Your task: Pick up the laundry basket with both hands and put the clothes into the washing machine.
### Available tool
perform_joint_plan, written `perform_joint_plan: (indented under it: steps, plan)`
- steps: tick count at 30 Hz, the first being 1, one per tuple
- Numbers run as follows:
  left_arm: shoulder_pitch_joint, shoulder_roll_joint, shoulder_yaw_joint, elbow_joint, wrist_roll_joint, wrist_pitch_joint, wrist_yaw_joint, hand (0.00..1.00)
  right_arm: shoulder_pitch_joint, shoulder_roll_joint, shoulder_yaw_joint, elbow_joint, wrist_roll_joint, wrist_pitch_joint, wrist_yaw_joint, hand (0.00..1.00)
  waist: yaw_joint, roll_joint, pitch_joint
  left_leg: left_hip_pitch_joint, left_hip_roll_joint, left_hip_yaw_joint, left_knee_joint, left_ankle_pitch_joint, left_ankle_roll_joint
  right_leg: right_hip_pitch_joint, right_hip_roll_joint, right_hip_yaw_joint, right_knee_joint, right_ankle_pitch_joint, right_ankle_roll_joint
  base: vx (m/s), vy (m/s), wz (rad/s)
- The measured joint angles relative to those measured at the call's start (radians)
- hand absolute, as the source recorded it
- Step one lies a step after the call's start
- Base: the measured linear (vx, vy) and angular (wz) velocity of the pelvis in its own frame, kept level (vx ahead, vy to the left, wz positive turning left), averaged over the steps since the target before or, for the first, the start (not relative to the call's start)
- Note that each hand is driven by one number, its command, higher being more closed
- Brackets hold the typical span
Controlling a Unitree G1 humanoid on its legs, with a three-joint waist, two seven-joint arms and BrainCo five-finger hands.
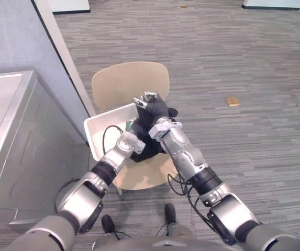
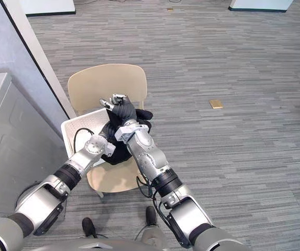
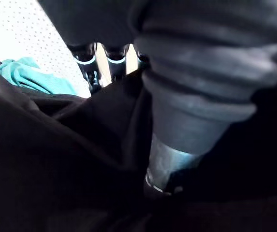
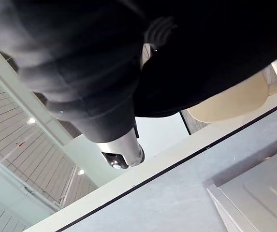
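Looking down from the head cam: white laundry basket (image 1: 93, 128) sits on a beige chair (image 1: 131, 78), near the washer (image 1: 13, 136) on the robot's left. A dark garment hangs in front of the basket's right side, w/ a teal piece (image 3: 29, 77) beside it by the basket wall. R hand (image 1: 155, 109) is up over the basket, fingers curled into a fold of the dark garment. L hand (image 3: 196, 87) is up at the garment, just below the R hand; I can't tell its grip.
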Motion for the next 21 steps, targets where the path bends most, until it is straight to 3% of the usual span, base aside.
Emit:
perform_joint_plan:
  steps: [6, 12, 15, 16, 21]
  plan:
    - [0.01, -0.039, 0.017, -0.024, -0.085, -0.001, 0.084, 1.0, 0.002, 0.019, 0.0, 0.0, -0.001, -0.021, -0.018, 1.0, 0.0, -0.013, 0.011, 0.0, 0.0, -0.03, 0.0, 0.001, 0.0, 0.022, -0.002, -0.029, 0.0, -0.006, -0.002, -0.02, -0.009, 0.13]
    - [0.059, -0.054, 0.019, -0.074, -0.149, -0.005, 0.12, 1.0, 0.021, 0.033, 0.002, -0.008, -0.004, -0.023, -0.039, 1.0, 0.011, -0.017, 0.013, 0.001, -0.001, -0.043, 0.0, 0.001, 0.0, 0.032, -0.004, -0.045, 0.0, -0.013, -0.001, 0.0, -0.008, 0.08]
    - [0.131, -0.049, 0.03, -0.177, -0.21, -0.006, 0.126, 1.0, 0.08, 0.018, -0.005, -0.077, -0.007, -0.023, -0.041, 1.0, 0.015, -0.017, 0.013, 0.002, -0.001, -0.053, 0.0, 0.001, 0.0, 0.04, -0.004, -0.055, 0.0, -0.017, 0.002, 0.01, -0.015, 0.09]
    - [0.154, -0.045, 0.044, -0.213, -0.211, -0.008, 0.126, 1.0, 0.102, 0.005, -0.006, -0.105, -0.008, -0.023, -0.038, 0.0, 0.016, -0.017, 0.014, 0.002, -0.002, -0.055, 0.0, 0.001, 0.0, 0.043, -0.004, -0.056, 0.0, -0.018, 0.003, 0.01, -0.01, 0.05]
    - [0.31, -0.025, 0.232, -0.414, -0.23, -0.034, 0.125, 1.0, 0.316, -0.021, -0.173, -0.263, -0.049, -0.019, -0.023, 0.0, 0.019, -0.025, 0.018, 0.012, -0.005, -0.055, 0.0, 0.001, 0.0, 0.049, -0.005, -0.056, 0.009, -0.026, 0.008, 0.0, -0.002, 0.01]
